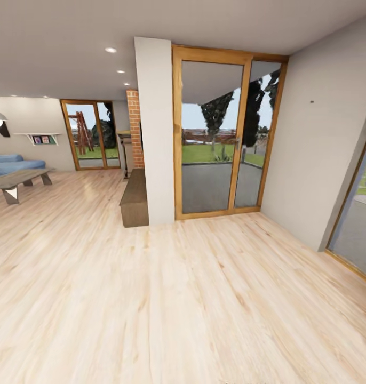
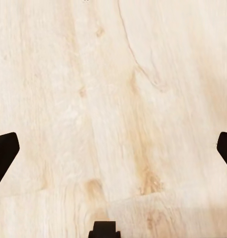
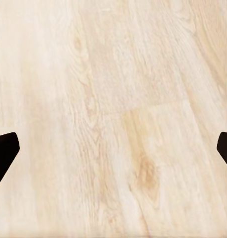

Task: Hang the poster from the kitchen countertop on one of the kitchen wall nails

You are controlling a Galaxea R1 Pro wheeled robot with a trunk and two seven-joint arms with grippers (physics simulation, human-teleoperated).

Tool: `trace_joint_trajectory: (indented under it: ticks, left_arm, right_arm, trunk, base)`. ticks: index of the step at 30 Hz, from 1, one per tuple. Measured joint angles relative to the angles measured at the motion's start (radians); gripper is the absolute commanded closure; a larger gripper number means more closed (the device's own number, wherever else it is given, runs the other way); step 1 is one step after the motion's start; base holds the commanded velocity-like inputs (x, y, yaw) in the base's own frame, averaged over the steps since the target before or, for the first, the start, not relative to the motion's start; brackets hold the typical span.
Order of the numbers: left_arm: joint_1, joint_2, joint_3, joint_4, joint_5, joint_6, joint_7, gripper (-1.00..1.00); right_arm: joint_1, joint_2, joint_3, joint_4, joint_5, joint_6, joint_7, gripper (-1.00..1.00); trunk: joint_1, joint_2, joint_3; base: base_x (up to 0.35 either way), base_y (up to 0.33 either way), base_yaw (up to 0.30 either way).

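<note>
Both hands, left hand [image 2: 113, 148] and right hand [image 3: 113, 148], spread apart, empty, over pale wood-plank floor [image 1: 167, 298]; driving on risks clipping the white square pillar [image 1: 155, 133].

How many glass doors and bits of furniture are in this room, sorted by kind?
Wood-framed glass doors: 3
Blue sofa: 1
Low grey wooden table: 1
Brown wooden bench: 1
White wall shelf: 1
Total: 7
</note>
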Motion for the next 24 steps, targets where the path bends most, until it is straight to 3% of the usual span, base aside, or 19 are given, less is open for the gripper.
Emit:
trace_joint_trajectory:
  ticks: [24]
  left_arm:
    - [0.0, 0.0, 0.0, 0.001, 0.0, 0.0, 0.0, -1.0]
  right_arm:
    - [0.0, 0.0, 0.0, 0.0, 0.0, 0.0, -0.001, -1.0]
  trunk:
    - [0.0, 0.0, 0.01]
  base:
    - [0.0, 0.0, -0.295]
